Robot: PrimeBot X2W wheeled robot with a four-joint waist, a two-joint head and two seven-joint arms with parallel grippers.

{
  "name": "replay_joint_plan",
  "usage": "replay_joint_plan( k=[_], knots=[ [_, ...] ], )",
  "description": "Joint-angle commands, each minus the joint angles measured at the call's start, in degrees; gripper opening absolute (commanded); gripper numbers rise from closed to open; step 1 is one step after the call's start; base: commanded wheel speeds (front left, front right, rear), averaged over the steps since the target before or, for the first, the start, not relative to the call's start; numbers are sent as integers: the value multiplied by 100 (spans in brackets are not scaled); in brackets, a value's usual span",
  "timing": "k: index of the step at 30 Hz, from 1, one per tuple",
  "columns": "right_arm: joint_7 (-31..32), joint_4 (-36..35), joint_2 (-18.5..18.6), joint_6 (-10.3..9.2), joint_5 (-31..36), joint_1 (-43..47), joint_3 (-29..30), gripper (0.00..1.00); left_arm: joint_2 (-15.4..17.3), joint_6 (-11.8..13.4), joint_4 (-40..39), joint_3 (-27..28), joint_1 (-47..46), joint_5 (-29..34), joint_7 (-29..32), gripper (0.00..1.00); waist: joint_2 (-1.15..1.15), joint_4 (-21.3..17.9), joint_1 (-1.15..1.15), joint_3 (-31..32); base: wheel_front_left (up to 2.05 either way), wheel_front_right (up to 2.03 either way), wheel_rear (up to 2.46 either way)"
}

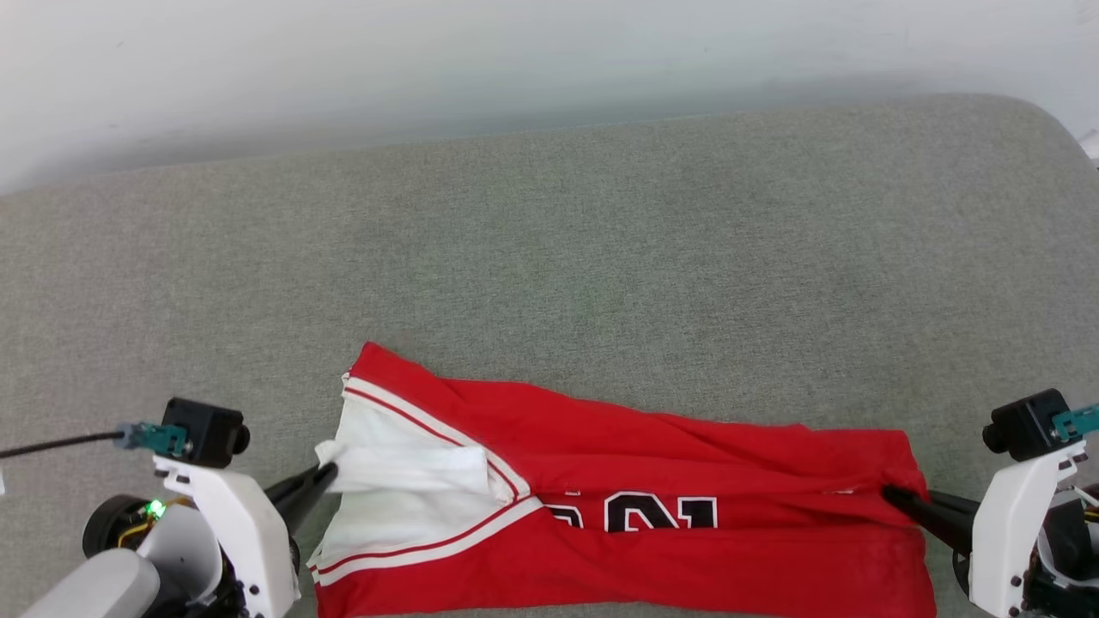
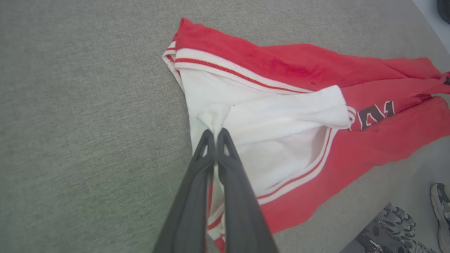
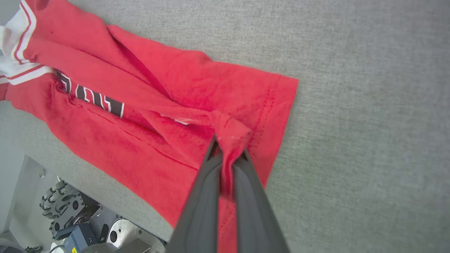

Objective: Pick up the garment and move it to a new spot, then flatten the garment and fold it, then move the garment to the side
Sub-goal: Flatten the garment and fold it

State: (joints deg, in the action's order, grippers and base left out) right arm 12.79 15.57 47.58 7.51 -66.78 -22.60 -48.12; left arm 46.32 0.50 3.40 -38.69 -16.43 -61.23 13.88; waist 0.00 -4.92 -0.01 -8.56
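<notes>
The garment (image 1: 652, 463), a red jersey with white inner cloth and stripe trim, lies stretched sideways near the front edge of a grey-green cushion. Black white-outlined lettering (image 1: 635, 513) peeks out of a fold. My left gripper (image 1: 328, 470) is shut on a pinch of the white inner cloth, which in the left wrist view bunches at the fingertips (image 2: 215, 133) on the garment (image 2: 281, 116). My right gripper (image 1: 889, 494) is shut on the red hem at the other end; the right wrist view shows red cloth (image 3: 168, 105) gathered between its tips (image 3: 228, 140).
The grey-green cushion (image 1: 549, 240) stretches far behind the garment up to a pale wall. Its front edge runs just below the garment. The robot's wheeled base (image 3: 70, 214) shows beneath that edge, and a shoe (image 2: 441, 211) stands on the floor at the right.
</notes>
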Motion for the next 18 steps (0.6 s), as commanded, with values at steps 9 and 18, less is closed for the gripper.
replay_joint_plan(
  k=[9, 18],
  knots=[
    [256, -160, -126, -5, 222, 554, 430, 0, -32, 22, 3, -103, 428, -96, -116, 0, 0, 24, 1, 48, 0, 0, 0],
    [580, -200, -310, -5, 350, 863, 797, 0, -241, -11, 260, -178, 473, -140, -210, 0, 0, 18, 1, 75, 0, 0, 0]
  ],
)
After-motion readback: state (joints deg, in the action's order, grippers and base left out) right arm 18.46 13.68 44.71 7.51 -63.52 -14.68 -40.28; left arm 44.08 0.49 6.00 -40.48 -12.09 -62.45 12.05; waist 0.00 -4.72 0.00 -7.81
